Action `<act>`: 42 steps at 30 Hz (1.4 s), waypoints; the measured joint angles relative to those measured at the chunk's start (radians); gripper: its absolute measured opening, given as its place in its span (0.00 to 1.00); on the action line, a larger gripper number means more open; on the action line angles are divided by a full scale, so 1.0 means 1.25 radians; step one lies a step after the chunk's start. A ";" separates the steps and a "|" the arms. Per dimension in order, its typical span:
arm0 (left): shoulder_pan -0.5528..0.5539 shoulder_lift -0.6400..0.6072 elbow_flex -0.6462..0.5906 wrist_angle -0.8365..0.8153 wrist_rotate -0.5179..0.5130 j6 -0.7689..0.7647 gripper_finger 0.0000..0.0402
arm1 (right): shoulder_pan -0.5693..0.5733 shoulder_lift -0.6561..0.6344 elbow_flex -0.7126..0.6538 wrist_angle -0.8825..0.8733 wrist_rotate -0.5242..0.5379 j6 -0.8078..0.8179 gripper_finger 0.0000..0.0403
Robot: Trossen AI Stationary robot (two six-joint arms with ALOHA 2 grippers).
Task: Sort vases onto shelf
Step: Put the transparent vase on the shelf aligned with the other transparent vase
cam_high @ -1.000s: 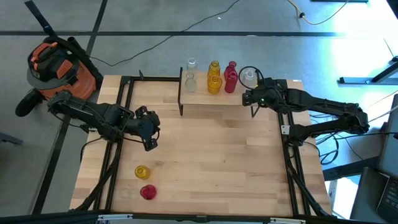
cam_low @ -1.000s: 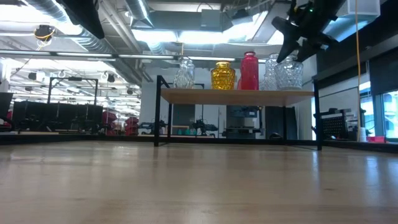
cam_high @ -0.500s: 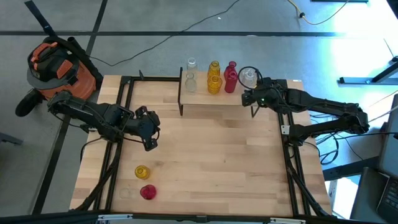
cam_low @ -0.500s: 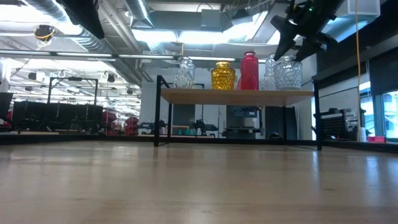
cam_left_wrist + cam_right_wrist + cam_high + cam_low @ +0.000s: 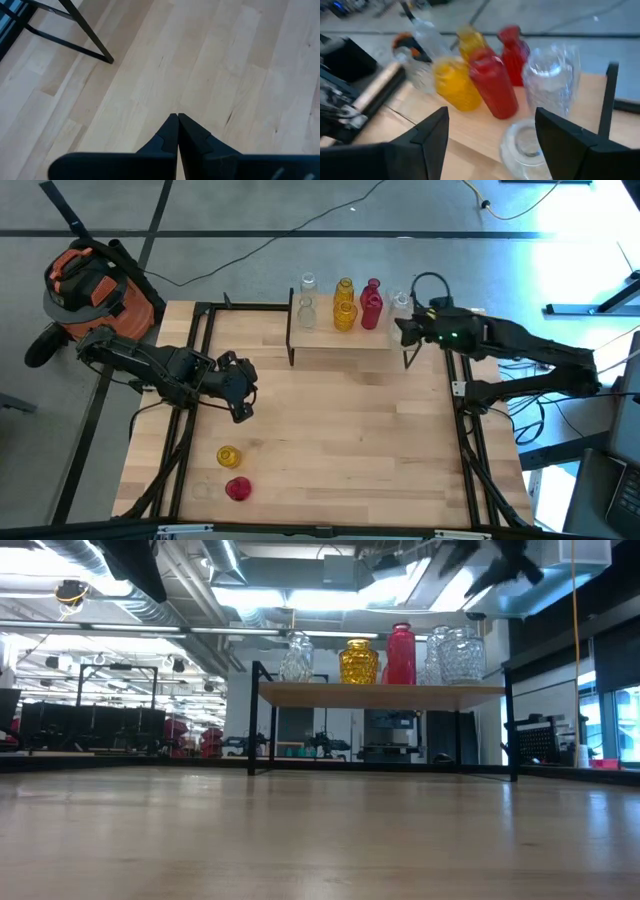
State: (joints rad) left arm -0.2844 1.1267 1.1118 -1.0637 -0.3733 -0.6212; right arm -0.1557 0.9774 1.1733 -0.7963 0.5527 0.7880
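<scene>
The shelf (image 5: 345, 340) stands at 12 o'clock on the surface (image 5: 340, 440) with clear, yellow and red vases (image 5: 344, 308) on it. The right gripper (image 5: 405, 332) hangs beside the shelf's 3 o'clock end, jaws released and holding nothing. The left gripper (image 5: 241, 412) waits at 9 o'clock, jaws clenched. Only the high view shows a yellow vase (image 5: 228, 456) and a red vase (image 5: 236, 489) at 7 o'clock. The right wrist view shows a clear vase (image 5: 551, 80) closest

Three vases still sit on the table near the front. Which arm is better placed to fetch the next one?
Probably the left: its shut gripper hangs over bare table behind the yellow vase, while the open right gripper is far off at the shelf.
</scene>
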 joint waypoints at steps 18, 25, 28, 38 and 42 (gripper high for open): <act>0.000 0.000 0.000 0.002 -0.023 -0.026 0.00 | 0.261 0.064 0.070 -0.287 0.131 0.279 0.43; 0.000 0.000 0.000 0.002 -0.028 -0.067 0.00 | 0.238 0.117 0.070 -0.330 0.080 0.324 0.18; 0.001 0.000 0.000 0.002 -0.030 -0.067 0.00 | 0.205 0.123 0.051 -0.313 0.023 0.304 0.04; 0.001 0.000 0.000 0.002 -0.044 -0.067 0.00 | 0.084 0.123 -0.057 -0.174 -0.079 0.231 0.01; 0.001 0.000 0.000 0.002 -0.044 -0.069 0.00 | 0.043 0.123 -0.080 -0.141 -0.107 0.220 0.01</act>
State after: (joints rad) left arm -0.2836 1.1267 1.1118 -1.0611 -0.4286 -0.7077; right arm -0.1020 1.1306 1.0732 -0.9727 0.4185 1.0635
